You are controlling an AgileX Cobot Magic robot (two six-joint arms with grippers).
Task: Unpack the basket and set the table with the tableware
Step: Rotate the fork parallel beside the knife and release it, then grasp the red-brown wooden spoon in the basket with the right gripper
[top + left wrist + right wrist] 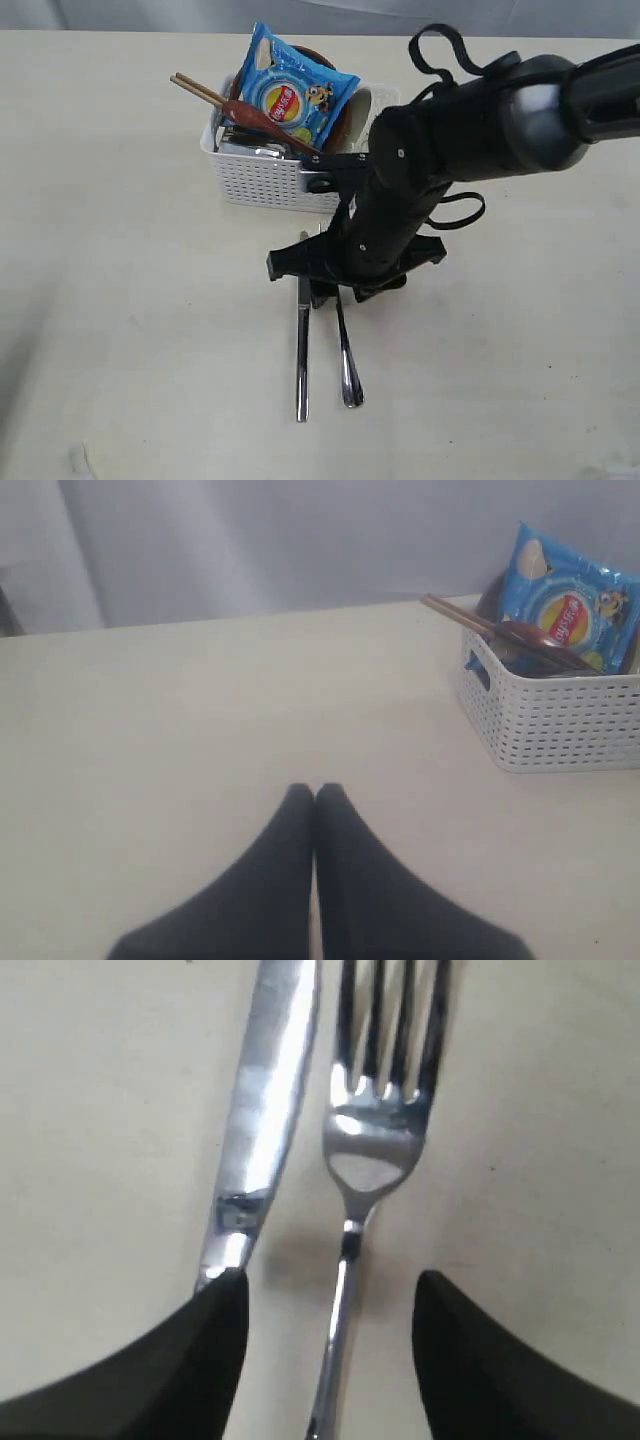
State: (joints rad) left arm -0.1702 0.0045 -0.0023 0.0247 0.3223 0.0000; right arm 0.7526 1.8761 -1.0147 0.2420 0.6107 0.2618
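- The right tool (325, 290) hangs low over the counter (120, 300), just in front of the basket (265, 180), pointing down at the cutlery.
- In the right wrist view its two dark fingers (215, 1350) stand well apart. The fork's thin handle runs through the gap without touching either, so this tool is open and grips nothing.
- The fork (375, 1130) lies flat on the counter with its tines pointing toward the basket.
- The knife (265, 1110) lies flat just beside the fork, on the side nearer the left arm. The two run almost parallel and do not touch.
- In the exterior view the knife (301, 350) and fork (346, 360) stretch out from under the right tool, handles away from the basket.
- The left tool (315, 792) hovers above bare counter, well apart from the basket. Its fingers are pressed together with nothing between them.
- The basket stands upright on the far middle of the counter.
- A blue chip bag (293, 92) stands in the basket, leaning out over the rim.
- The wooden chopsticks (200, 90) slant out over the basket's left end.
- A dark red-brown spoon (262, 120) rests across the front of the bag.
- The reddish-brown plate (343, 125) shows on edge behind the bag.
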